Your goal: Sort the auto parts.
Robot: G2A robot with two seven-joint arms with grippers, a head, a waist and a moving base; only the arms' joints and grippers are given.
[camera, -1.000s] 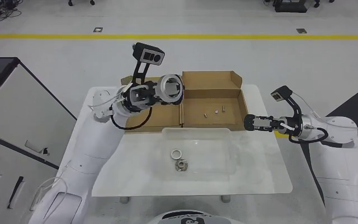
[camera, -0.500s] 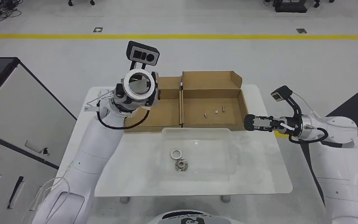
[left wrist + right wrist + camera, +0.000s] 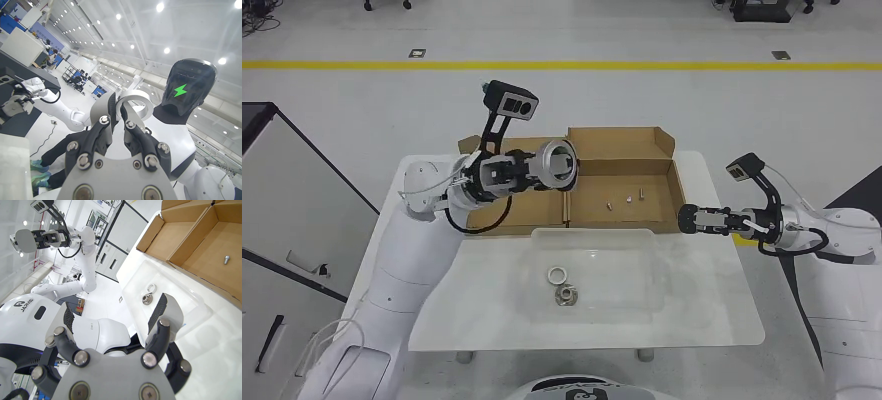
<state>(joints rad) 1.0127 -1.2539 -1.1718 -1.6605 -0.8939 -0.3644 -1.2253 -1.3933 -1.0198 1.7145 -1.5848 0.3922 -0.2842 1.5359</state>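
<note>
Table (image 3: 722, 300) carries a two-compartment cardboard box (image 3: 622, 140) at the far side and a white tray (image 3: 622, 290) in front of it. I read the left gripper (image 3: 117, 108) as clenched on a large metal ring (image 3: 140, 102), held in the air near the box's central divider and not yet deposited. The right gripper (image 3: 116, 306) is released, carries nothing and hovers just beside the box's right wall. A flanged hub (image 3: 566, 295) and a small ring (image 3: 557, 274) lie unsorted in the tray. Three small fasteners lie in the right compartment. I judge sorting roughly half complete.
</note>
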